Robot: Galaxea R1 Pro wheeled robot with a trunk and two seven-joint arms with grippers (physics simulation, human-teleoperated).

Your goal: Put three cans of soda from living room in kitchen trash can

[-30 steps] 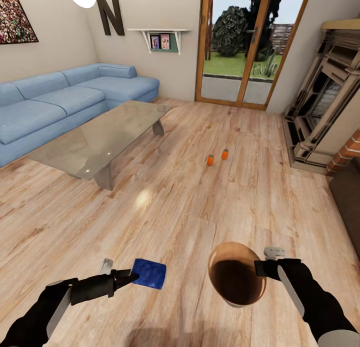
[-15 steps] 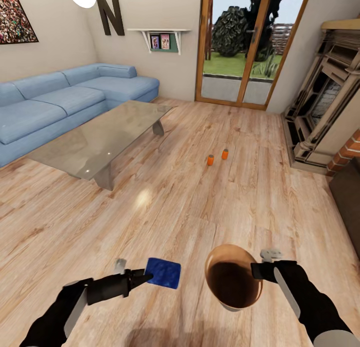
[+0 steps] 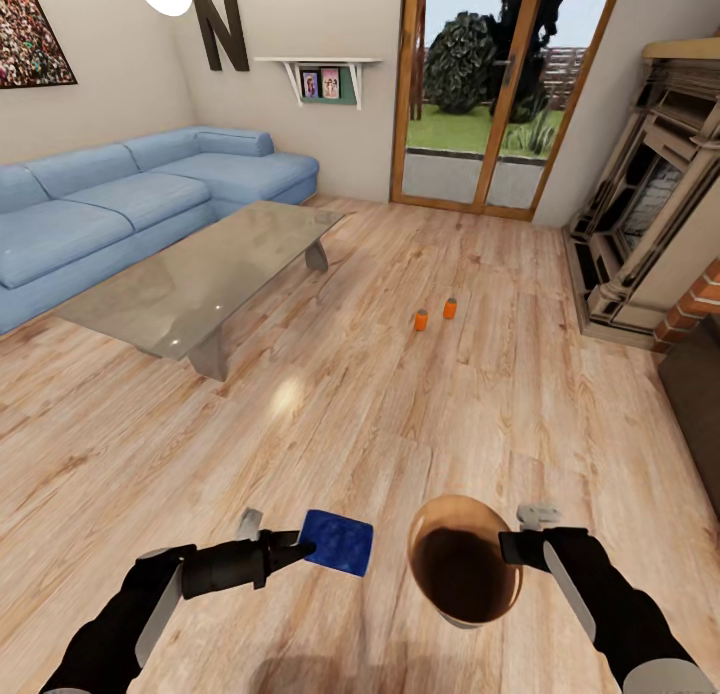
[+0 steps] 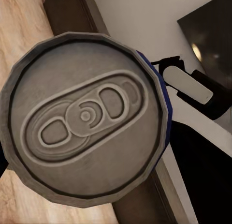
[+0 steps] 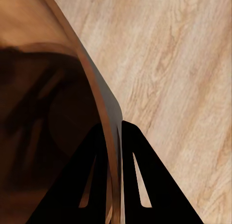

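Living room, loading step: left hand [image 3: 300, 550] is gripping a blue soda can [image 3: 337, 541] beside the brown trash can [image 3: 463, 559] pinched by right hand [image 3: 508, 546]; two orange cans [image 3: 421, 320] are waiting on the floor, dropping in looking next.

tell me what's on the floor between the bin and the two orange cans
Nothing: in the head view, bare wood floor runs from the bin, held in the right tool, to the two cans.
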